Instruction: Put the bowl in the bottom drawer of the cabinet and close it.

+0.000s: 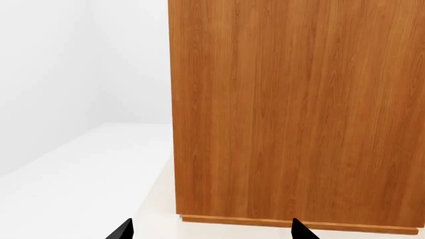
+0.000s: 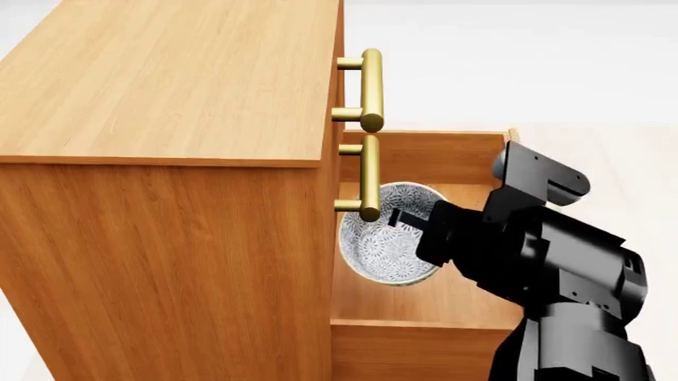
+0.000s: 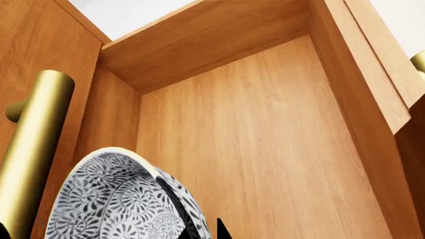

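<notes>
the boxy orange-brown wood cabinet (image 2: pixel 159 238) is seen at the left. the left gripper (image 1: pixel 211 231) is kept empty, fingers apart. the small blue-grey flowered bowl (image 2: pixel 392 234) is pinched by the right gripper (image 2: pixel 408 221) over the pulled-out bottom drawer (image 2: pixel 424 333). letting go and shutting are left.

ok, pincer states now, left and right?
Left pincer: open, holding nothing, facing the cabinet side.
Right pincer: closed on the bowl rim, over the open bottom drawer.
</notes>
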{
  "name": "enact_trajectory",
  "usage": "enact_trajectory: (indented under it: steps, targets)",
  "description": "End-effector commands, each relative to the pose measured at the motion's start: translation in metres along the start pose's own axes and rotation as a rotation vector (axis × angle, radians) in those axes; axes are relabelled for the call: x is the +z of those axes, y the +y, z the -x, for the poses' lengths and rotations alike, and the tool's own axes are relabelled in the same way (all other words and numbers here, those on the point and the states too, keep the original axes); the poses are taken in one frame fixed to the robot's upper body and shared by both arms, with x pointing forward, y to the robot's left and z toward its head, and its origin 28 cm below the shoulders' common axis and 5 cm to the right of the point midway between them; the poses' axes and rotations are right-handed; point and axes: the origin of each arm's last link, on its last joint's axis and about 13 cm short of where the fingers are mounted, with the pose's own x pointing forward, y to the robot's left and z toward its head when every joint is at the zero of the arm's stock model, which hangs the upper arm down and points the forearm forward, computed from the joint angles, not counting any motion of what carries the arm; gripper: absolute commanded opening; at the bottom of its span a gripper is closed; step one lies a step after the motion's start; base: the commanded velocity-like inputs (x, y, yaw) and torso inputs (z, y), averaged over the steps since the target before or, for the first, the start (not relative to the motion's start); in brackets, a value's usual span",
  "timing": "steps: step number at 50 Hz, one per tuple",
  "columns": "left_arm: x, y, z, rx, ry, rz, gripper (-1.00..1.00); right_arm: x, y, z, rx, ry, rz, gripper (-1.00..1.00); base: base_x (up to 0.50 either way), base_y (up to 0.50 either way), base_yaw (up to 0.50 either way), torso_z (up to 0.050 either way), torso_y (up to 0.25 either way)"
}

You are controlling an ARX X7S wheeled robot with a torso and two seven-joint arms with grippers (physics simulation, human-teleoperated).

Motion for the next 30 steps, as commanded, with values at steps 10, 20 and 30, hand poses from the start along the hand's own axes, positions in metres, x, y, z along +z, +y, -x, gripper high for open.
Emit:
enact_trajectory:
  steps: [10, 20, 30]
  targets:
    - [-0.0013, -0.0001, -0.0006, 0.000, 0.000, 0.001, 1.00, -0.0051, -0.0014, -0.0039, -0.008, -0.007, 0.024, -1.00, 0.00, 0.00, 0.00, 0.000, 0.000]
    - [-0.0017, -0.0002, -0.0007, 0.001, 0.001, 0.001, 1.00, -0.0066, -0.0018, -0.0065, -0.014, -0.017, 0.106, 1.00, 0.00, 0.00, 0.00, 0.000, 0.000]
    - [-0.0004, -0.0009, -0.0005, 0.001, 0.000, 0.000, 1.00, -0.0019, -0.0022, -0.0049, -0.023, -0.038, 0.129, 1.00, 0.00, 0.00, 0.00, 0.000, 0.000]
